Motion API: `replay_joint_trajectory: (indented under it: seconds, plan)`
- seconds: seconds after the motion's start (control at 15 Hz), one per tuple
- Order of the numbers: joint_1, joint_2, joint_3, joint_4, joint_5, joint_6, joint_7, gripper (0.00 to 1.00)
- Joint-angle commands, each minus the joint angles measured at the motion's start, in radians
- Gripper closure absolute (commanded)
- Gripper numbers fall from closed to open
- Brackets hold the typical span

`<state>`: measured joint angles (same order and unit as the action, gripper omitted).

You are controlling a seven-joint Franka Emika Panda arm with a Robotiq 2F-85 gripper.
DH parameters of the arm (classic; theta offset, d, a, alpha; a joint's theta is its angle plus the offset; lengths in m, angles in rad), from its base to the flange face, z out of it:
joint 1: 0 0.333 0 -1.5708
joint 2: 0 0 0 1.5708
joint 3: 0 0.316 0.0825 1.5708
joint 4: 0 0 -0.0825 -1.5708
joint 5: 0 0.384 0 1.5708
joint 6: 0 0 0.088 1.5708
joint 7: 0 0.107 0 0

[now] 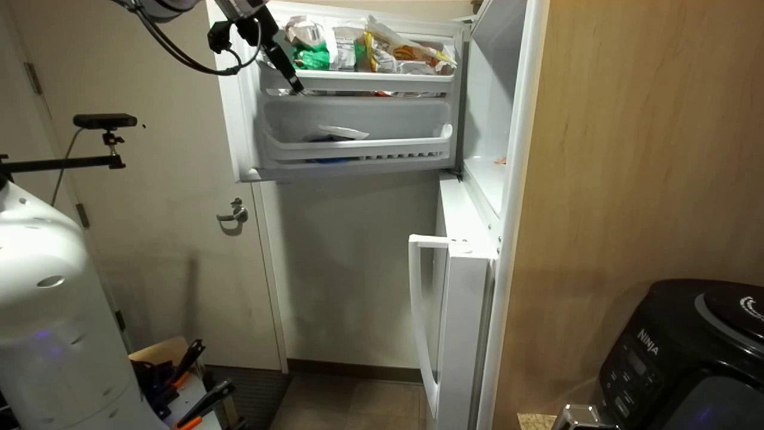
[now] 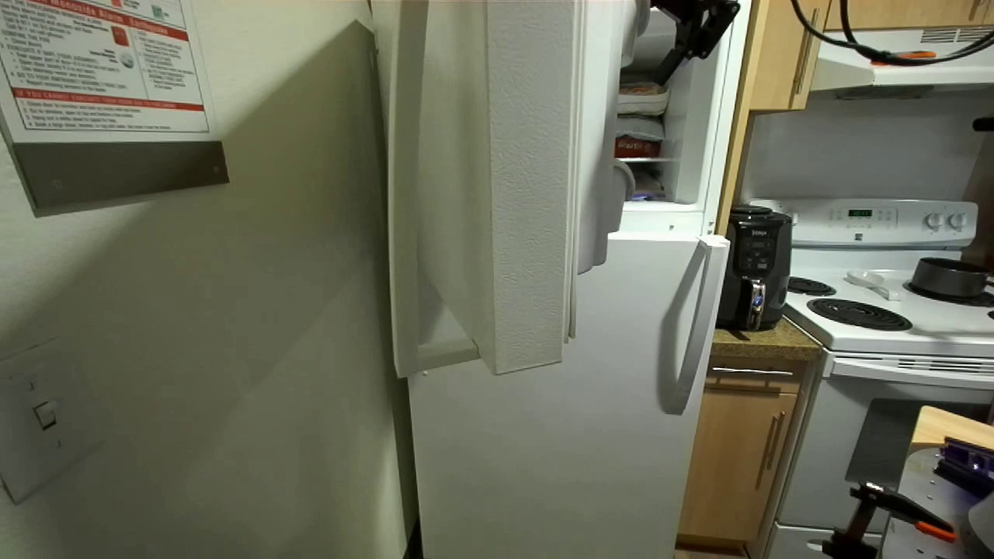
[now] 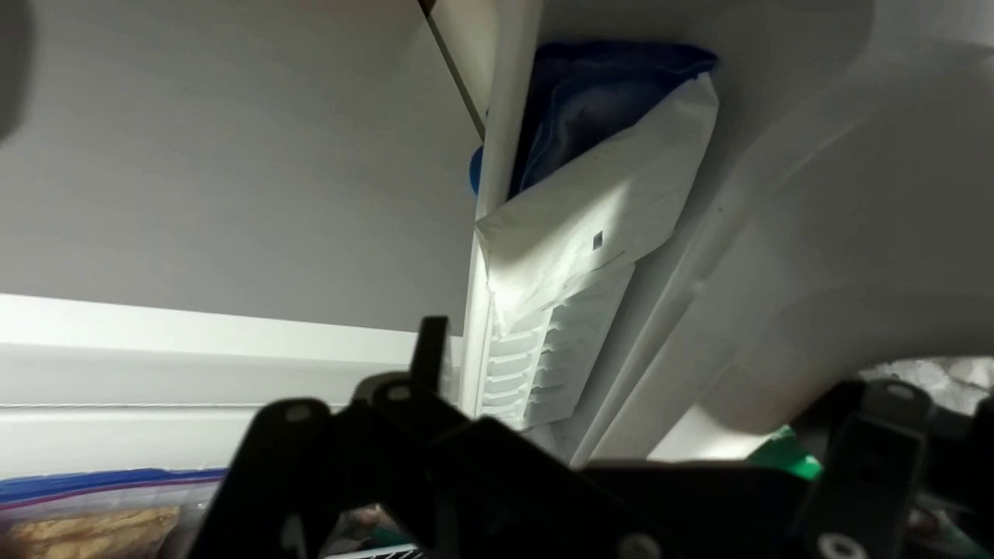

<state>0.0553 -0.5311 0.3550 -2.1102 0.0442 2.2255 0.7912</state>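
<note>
Gripper (image 1: 296, 86), jaws wide, holding nothing, hangs upper left in an exterior view by the door shelf (image 1: 376, 82); upper centre, a lower bin (image 1: 406, 147) holds a white packet (image 1: 345, 132). "NINJA" marks an appliance (image 1: 665, 364) lower right; upper left in an exterior view, a notice (image 2: 109, 71) says "Monoxide Alarm".

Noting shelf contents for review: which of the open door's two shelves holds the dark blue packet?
The lower shelf; on it the dark blue packet lies partly under a white packet. The upper shelf holds other bags.
</note>
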Motion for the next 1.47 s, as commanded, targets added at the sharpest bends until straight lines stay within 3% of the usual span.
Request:
replay_joint_trajectory:
  seconds: [0.0, 0.53, 0.6, 0.73, 1.4]
  plan:
    - [-0.012, -0.024, -0.039, -0.035, -0.037, -0.018, -0.018, 0.0]
    - [-0.034, -0.02, -0.129, -0.038, -0.063, -0.04, -0.057, 0.0]
    - [-0.039, -0.008, -0.173, -0.023, -0.054, -0.042, -0.11, 0.0]
    - [-0.034, -0.011, -0.196, -0.026, -0.036, -0.038, -0.154, 0.0]
    - [-0.048, -0.009, -0.188, -0.015, -0.036, -0.041, -0.149, 0.0]
